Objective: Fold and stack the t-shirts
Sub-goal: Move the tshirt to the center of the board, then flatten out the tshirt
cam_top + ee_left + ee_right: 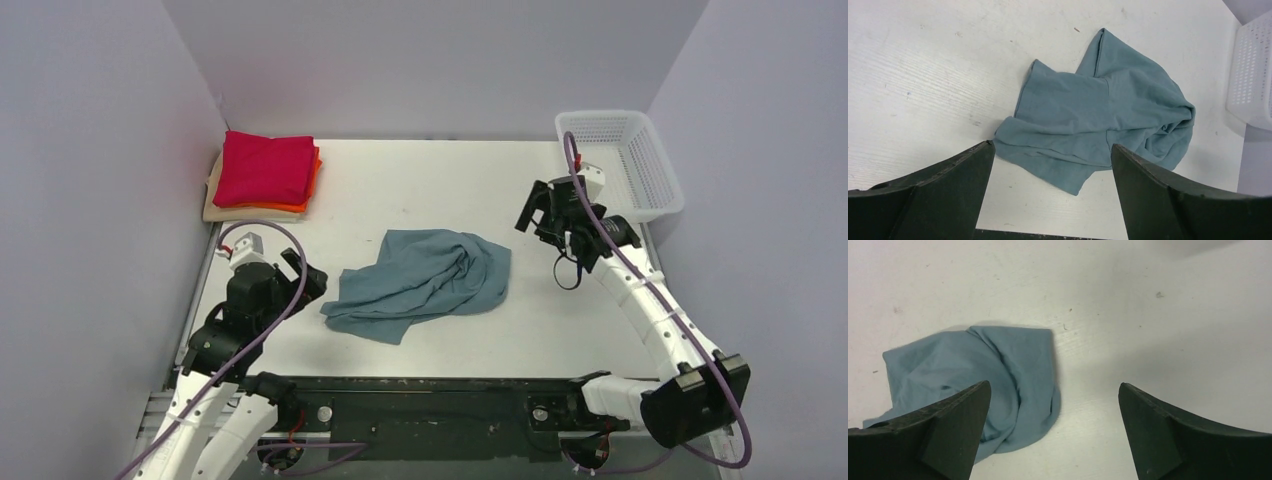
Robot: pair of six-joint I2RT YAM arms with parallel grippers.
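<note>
While the teal shirt (425, 280) lay crumpled at worktop (420, 190) center, my left gripper (1052, 146) and right gripper (1054, 384) gaped empty; folded shirts (268, 170) sat far-left corner.

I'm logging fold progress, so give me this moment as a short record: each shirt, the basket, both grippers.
teal shirt: crumpled, unfolded, middle of the table
red shirt: folded, top of the far-left stack
orange shirt: folded, under the red shirt
beige shirt: folded, bottom of the stack
basket: far right corner, no shirt seen inside
left gripper: open, holding nothing, left of the teal shirt
right gripper: open, holding nothing, right of the teal shirt
</note>
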